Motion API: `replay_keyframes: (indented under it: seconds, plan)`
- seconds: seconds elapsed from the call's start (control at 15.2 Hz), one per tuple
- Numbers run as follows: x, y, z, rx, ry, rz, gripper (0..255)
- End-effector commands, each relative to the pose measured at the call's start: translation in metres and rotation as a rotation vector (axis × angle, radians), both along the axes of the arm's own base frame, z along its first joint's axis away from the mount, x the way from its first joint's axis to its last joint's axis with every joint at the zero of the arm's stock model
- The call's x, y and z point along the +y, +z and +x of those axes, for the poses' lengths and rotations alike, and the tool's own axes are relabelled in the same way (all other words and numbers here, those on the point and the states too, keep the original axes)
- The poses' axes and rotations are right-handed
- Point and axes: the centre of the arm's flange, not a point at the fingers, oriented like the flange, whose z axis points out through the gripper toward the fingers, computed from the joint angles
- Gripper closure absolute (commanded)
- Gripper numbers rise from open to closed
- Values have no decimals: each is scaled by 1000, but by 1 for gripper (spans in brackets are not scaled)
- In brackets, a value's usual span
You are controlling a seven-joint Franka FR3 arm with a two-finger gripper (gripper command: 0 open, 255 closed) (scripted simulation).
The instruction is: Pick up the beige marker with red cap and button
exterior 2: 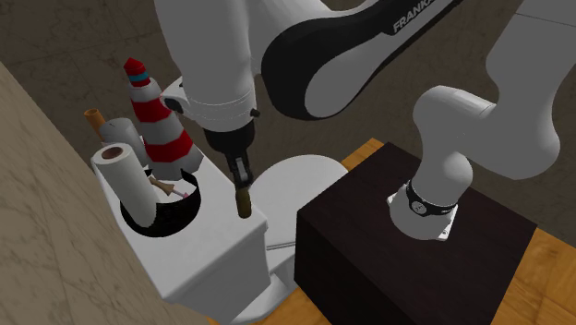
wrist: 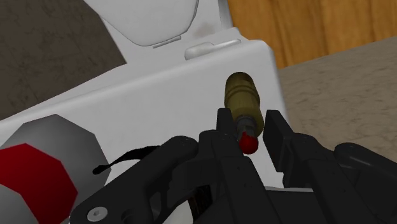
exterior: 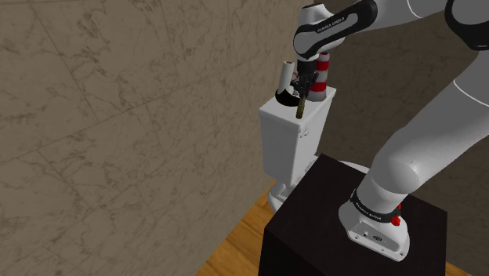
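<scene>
One marker (wrist: 243, 102), olive-tan in the body with a red end, sits between the fingers of my hand (wrist: 249, 124). The fingers are drawn in narrow and clasp it just below the red end. It hangs upright, red end up and tan body pointing down. It is over the flat top of a white toilet tank (exterior 2: 208, 268), near the tank's front edge. I cannot tell from here whether its lower tip touches the lid or is just off it.

In the second exterior view, a black bowl (exterior 2: 138, 222) sits on the tank top beside the marker, towards that view's left, with a few small things in it that I can't make out. A white paper roll (exterior 2: 125, 171) stands at the bowl's rim. Behind the bowl rises a red-and-white striped cone (exterior 2: 162, 125) with a red tip.

Towards that view's right, the white toilet lid (exterior 2: 295, 180) lies below the tank. Next to it is the dark box stand (exterior 2: 369, 249) that carries the arm's base. The stand rests on a wooden floor (exterior: 235, 247), and a brown stone-patterned wall (exterior: 117, 118) runs behind the tank.
</scene>
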Motion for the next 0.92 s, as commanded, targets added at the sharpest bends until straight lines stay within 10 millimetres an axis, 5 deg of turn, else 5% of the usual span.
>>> replay_keyframes:
  seconds: [0.0, 0.86]
  plan:
    - [0, 10, 0, 0, 0, 0, 255]
    - [0, 69, 0, 0, 0, 0, 255]
